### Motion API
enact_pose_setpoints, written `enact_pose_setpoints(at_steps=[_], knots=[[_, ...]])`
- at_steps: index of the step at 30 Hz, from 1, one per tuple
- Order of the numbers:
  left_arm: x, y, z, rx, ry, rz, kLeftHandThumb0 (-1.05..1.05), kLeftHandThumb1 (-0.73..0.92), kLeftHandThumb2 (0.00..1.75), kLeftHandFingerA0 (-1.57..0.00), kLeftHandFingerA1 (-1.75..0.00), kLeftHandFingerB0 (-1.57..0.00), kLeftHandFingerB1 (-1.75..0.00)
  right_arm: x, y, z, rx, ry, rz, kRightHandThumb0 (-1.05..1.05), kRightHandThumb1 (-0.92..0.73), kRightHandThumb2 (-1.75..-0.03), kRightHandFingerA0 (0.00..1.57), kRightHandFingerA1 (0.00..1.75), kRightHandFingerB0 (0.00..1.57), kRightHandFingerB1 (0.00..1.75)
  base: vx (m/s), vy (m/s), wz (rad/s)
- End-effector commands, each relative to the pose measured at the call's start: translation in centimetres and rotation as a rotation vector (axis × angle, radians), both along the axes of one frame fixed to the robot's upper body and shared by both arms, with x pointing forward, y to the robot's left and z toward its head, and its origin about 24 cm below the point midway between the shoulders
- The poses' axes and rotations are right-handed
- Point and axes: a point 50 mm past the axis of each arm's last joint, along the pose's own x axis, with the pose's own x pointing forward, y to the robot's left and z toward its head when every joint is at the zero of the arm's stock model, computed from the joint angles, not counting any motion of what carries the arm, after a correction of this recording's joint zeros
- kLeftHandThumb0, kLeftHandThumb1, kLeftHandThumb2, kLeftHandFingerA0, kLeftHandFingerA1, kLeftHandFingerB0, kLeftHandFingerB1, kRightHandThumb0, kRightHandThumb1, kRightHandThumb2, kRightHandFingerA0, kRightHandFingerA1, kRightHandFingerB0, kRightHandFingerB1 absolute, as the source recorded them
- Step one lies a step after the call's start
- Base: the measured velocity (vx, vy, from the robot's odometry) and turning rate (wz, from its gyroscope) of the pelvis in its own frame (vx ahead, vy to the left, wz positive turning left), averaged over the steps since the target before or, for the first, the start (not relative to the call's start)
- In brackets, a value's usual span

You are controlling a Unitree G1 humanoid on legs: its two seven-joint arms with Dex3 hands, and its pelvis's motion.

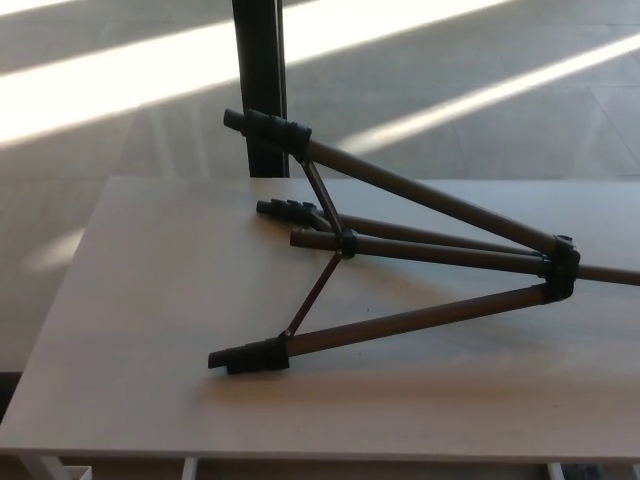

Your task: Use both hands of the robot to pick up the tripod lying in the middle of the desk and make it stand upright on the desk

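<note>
Neither hand shows, so finger state is unknowable; the tripod (pixel 400 255) lies on the desk (pixel 150 300), long axis left-right, hub (pixel 558 270) toward the robot's right (probably nearer that arm)

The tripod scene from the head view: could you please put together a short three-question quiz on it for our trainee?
1. True or false: the tripod stands upright on the desk.
2. Which way do the tripod's feet point? A) picture left B) picture right C) towards the camera
3. Fill in: the number of robot hands in view is ____.

Key: 1 false, it lies on its side with legs spread; 2 A, the hub sits at the right; 3 zero.
</note>
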Motion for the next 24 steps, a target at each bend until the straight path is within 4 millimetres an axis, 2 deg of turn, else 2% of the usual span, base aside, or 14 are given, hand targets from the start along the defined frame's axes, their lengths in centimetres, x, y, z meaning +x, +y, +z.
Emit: enact_pose_setpoints(at_steps=[1, 3, 6, 7, 8, 9, 10, 13, 14, 15, 16, 17, 23, 24], knots=[[5.9, -5.9, 17.1, 0.308, -0.46, -0.406, -0.81, 0.7, 0.62, -0.72, -0.58, -0.67, -0.44, 1.9, 7.9, 12.1, -0.038, -0.612, 0.111, -0.65, -0.66, -0.6, 0.82, 0.66, 0.65, 0.43, 0.0, 0.0, 0.0], [7.0, -8.3, 18.4, 0.368, -0.499, -0.529, -0.79, 0.73, 0.62, -0.64, -0.56, -0.58, -0.44, 2.8, 9.6, 12.3, -0.006, -0.63, 0.158, -0.65, -0.67, -0.6, 0.86, 0.66, 0.72, 0.46, 0.0, 0.0, 0.0], [7.6, -9.6, 18.7, 0.386, -0.516, -0.574, -0.75, 0.75, 0.63, -0.61, -0.54, -0.55, -0.44, 3.4, 10.3, 12.3, 0.027, -0.65, 0.222, -0.65, -0.66, -0.6, 0.89, 0.64, 0.74, 0.47, 0.0, 0.0, 0.0], [8.2, -11.2, 19.3, 0.397, -0.548, -0.632, -0.7, 0.8, 0.63, -0.59, -0.56, -0.5, -0.46, 4.1, 11.1, 12.0, 0.061, -0.643, 0.253, -0.76, -0.54, -0.95, 0.89, 0.73, 0.77, 0.66, 0.0, 0.0, 0.0], [8.3, -11.8, 19.5, 0.401, -0.56, -0.655, -0.7, 0.8, 0.63, -0.59, -0.56, -0.5, -0.46, 4.3, 11.4, 12.0, 0.071, -0.636, 0.259, -0.76, -0.54, -0.95, 0.89, 0.73, 0.77, 0.66, 0.0, 0.0, 0.0], [8.9, -13.8, 20.2, 0.427, -0.578, -0.713, -0.68, 0.82, 0.64, -0.57, -0.56, -0.47, -0.47, 5.0, 12.3, 11.7, 0.1, -0.6, 0.307, -0.88, -0.55, -0.96, 0.92, 0.71, 0.79, 0.63, 0.0, 0.0, 0.0], [8.9, -14.1, 20.2, 0.429, -0.58, -0.719, -0.68, 0.82, 0.64, -0.57, -0.56, -0.47, -0.47, 5.1, 12.4, 11.7, 0.104, -0.595, 0.312, -0.88, -0.55, -0.96, 0.92, 0.71, 0.79, 0.63, 0.0, 0.0, 0.0], [9.2, -17.7, 21.4, 0.476, -0.625, -0.819, -0.66, 0.84, 0.65, -0.56, -0.59, -0.51, -0.46, 6.5, 13.7, 11.2, 0.167, -0.544, 0.38, -1.05, -0.41, -0.87, 1.0, 0.66, 0.87, 0.56, 0.0, 0.0, 0.0], [9.7, -19.5, 22.2, 0.497, -0.64, -0.879, -0.64, 0.83, 0.65, -0.54, -0.59, -0.5, -0.46, 7.1, 14.5, 11.0, 0.179, -0.5, 0.409, -1.01, -0.31, -0.86, 0.93, 0.67, 0.79, 0.57, 0.0, 0.0, 0.0], [10.1, -21.0, 22.6, 0.511, -0.644, -0.924, -0.64, 0.82, 0.64, -0.54, -0.59, -0.49, -0.46, 7.7, 15.2, 10.7, 0.16, -0.454, 0.449, -1.0, -0.36, -0.91, 0.88, 0.7, 0.75, 0.6, 0.0, 0.0, 0.0], [10.5, -21.7, 22.6, 0.505, -0.648, -0.959, -0.64, 0.81, 0.64, -0.51, -0.61, -0.46, -0.49, 7.9, 15.6, 10.5, 0.165, -0.433, 0.467, -0.94, -0.52, -0.84, 0.88, 0.71, 0.76, 0.59, 0.0, 0.0, 0.0], [11.1, -22.4, 22.7, 0.523, -0.647, -0.997, -0.63, 0.82, 0.64, -0.51, -0.61, -0.46, -0.49, 8.2, 16.0, 10.2, 0.203, -0.416, 0.495, -1.05, -0.34, -0.87, 0.92, 0.65, 0.81, 0.56, 0.0, 0.0, 0.0], [13.7, -25.8, 21.8, 0.499, -0.611, -1.071, -0.61, 0.78, 0.63, -0.55, -0.63, -0.5, -0.52, 9.1, 18.2, 8.2, 0.314, -0.304, 0.592, -0.98, -0.21, -0.8, 0.91, 0.68, 0.84, 0.53, 0.0, 0.0, 0.0], [14.1, -26.9, 21.9, 0.476, -0.605, -1.093, -0.61, 0.77, 0.63, -0.55, -0.66, -0.5, -0.54, 9.3, 18.6, 7.6, 0.347, -0.274, 0.603, -0.95, -0.52, -0.56, 0.9, 0.68, 0.8, 0.52, 0.0, 0.0, 0.0]])
